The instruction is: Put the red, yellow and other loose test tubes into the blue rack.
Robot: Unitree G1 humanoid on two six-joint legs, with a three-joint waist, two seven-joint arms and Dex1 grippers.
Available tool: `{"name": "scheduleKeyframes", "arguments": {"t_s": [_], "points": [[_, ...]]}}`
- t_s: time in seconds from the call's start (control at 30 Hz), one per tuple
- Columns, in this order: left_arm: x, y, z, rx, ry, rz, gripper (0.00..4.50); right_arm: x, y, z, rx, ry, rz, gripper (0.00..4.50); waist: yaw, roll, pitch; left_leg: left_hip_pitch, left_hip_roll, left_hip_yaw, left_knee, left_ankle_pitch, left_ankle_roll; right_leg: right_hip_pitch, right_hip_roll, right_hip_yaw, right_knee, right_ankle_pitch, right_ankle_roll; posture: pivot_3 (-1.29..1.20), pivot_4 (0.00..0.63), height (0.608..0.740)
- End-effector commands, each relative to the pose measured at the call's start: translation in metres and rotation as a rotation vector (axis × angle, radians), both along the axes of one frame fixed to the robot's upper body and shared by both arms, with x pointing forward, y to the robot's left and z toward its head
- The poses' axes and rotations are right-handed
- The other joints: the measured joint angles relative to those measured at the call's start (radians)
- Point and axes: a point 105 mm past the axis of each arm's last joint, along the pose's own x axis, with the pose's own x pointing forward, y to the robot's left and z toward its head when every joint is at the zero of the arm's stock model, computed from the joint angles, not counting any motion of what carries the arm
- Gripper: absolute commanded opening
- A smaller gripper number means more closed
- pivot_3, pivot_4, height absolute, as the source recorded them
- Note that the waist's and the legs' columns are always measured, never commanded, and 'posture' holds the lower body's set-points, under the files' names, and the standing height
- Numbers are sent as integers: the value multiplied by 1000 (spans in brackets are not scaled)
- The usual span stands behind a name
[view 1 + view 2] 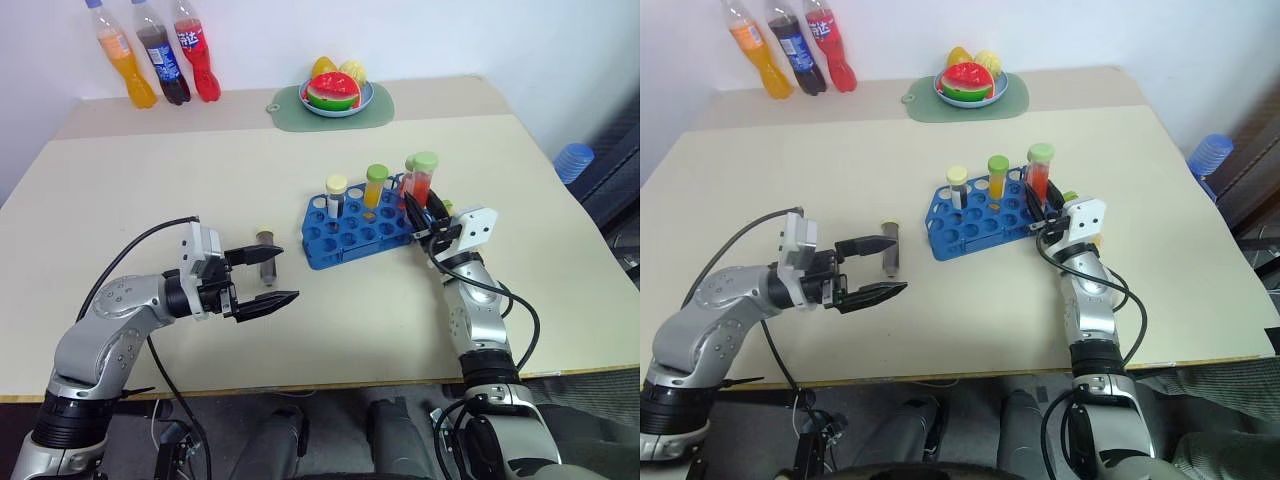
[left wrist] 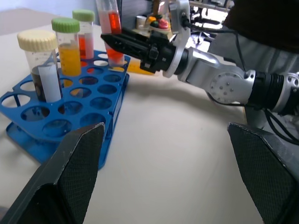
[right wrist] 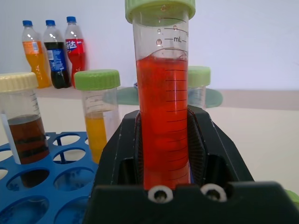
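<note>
The blue rack [image 1: 352,240] lies mid-table. Standing in it are a pale-capped brown tube [image 1: 336,196], a green-capped yellow tube [image 1: 376,186] and a green-capped red tube [image 2: 84,32]. My right gripper [image 1: 425,203] is shut on another red tube with a green cap [image 3: 163,116], held upright at the rack's right end. I cannot tell whether its tip sits in a hole. A dark tube [image 1: 266,256] lies alone on the table left of the rack. My left gripper [image 1: 288,274] is open beside it, with nothing between its fingers.
Three soda bottles [image 1: 160,55] stand at the far left corner. A blue plate of fruit [image 1: 338,93] rests on a green mat at the back. Something yellow with a green end [image 2: 138,68] lies by the rack under my right gripper. Blue cups [image 1: 572,160] sit off the right edge.
</note>
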Motion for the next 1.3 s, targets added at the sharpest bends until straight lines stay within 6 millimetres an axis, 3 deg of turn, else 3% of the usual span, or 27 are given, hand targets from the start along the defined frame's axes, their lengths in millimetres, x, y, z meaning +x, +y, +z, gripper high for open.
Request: {"name": "scheduleKeyframes", "arguments": {"t_s": [0.03,0.2,0.4,0.83,1.07,1.2,1.3], "points": [[-2,0,12,-10,-47,-2,4370,-3,-15,3,-2,-26,-60,790,0,0,0,0,0,0,0,0,0,0,0,0,0,0,0,0,150,740],[-1,-3,12,-14,-48,-11,4370,-3,-14,2,-14,-32,-76,790,-2,0,0,0,1,0,0,0,0,0,1,0,0,0,0,0,150,740],[-1,-4,13,-15,-50,-17,4370,-2,3,-9,-15,-9,-38,790,-3,0,0,0,2,0,-1,0,0,0,2,0,0,0,-1,0,150,740],[-4,-5,13,-20,-46,-6,4370,13,18,-24,-48,42,-12,790,-11,0,0,7,7,5,-3,-1,-2,2,7,6,0,1,-3,0,150,740],[-5,-6,11,-26,-40,-1,4370,0,49,-23,11,23,135,790,-28,-1,-1,12,11,12,-6,-2,-2,3,10,12,0,1,-3,0,150,740],[-5,-6,11,-29,-37,-6,4370,-12,70,-17,-2,-2,229,2785,-32,-1,-1,13,18,16,-6,-6,-5,1,17,17,-1,2,-4,0,150,740],[-3,-8,11,-33,-36,-11,4370,-14,69,-9,-58,-33,198,4341,-29,-1,-1,13,20,17,-6,-7,-6,0,20,17,0,2,-6,0,150,740]]}}
